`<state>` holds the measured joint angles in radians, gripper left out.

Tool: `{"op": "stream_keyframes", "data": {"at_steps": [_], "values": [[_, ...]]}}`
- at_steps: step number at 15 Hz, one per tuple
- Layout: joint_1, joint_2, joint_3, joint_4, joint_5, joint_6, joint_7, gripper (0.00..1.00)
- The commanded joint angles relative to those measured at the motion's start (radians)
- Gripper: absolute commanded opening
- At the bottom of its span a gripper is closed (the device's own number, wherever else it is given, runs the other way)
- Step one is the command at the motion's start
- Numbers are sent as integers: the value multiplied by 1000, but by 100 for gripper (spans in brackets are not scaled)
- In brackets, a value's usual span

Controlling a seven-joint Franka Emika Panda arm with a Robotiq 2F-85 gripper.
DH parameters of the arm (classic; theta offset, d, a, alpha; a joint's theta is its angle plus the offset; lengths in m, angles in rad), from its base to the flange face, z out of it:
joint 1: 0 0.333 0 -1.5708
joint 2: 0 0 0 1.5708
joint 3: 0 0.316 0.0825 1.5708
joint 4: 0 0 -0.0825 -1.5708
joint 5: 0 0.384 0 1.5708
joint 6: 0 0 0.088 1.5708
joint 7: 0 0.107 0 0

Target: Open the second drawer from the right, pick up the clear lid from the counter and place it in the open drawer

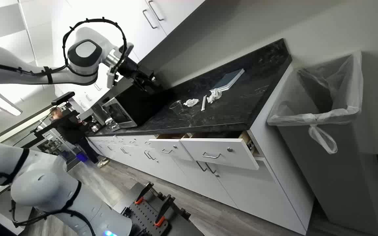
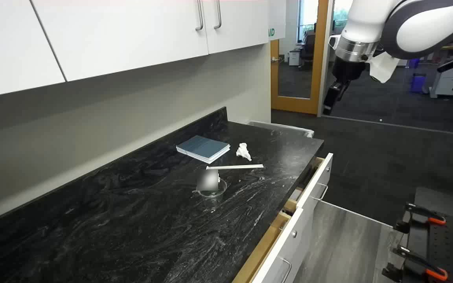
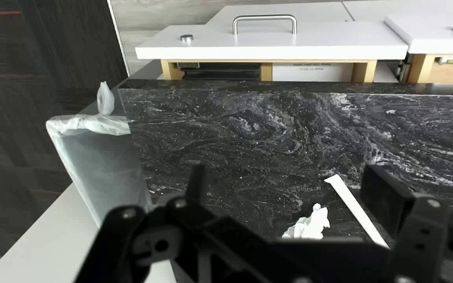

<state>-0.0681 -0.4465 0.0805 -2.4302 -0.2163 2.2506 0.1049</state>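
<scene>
The second drawer from the right shows its white front in both exterior views (image 1: 171, 144) (image 2: 295, 247) and at the right of the wrist view (image 3: 431, 33). It stands partly open, with its tan wood box showing. A clear plastic round piece, lid- or cup-like, sits on the black counter (image 2: 112, 220) in both exterior views (image 1: 177, 107) (image 2: 212, 201). It does not show in the wrist view. My gripper (image 3: 289, 184) is open and empty, above the counter, over a crumpled tissue and a white strip. It also shows in both exterior views (image 1: 148, 86) (image 2: 332, 100), apart from everything.
The wider right drawer (image 1: 220, 149) is also partly open. A blue-covered pad (image 2: 203, 147), crumpled tissues (image 2: 243, 151) and a white paper strip (image 2: 236, 167) lie on the counter. A lined trash bin (image 1: 333, 147) stands at its end. Upper cabinets (image 2: 124, 31) hang above.
</scene>
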Motion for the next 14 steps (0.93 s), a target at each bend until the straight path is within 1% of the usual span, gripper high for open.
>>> {"op": "stream_keyframes", "data": {"at_steps": [1,6,9,11,14], "values": [[10,1,-9,2,-5,-3,4,100],[10,1,-9,2,-5,-3,4,100],[59,6,56,-29,-27,7,11,100],[116,22,119,-61,-33,7,21,100],[199,73,240,-91,-66,10,64,100]]}}
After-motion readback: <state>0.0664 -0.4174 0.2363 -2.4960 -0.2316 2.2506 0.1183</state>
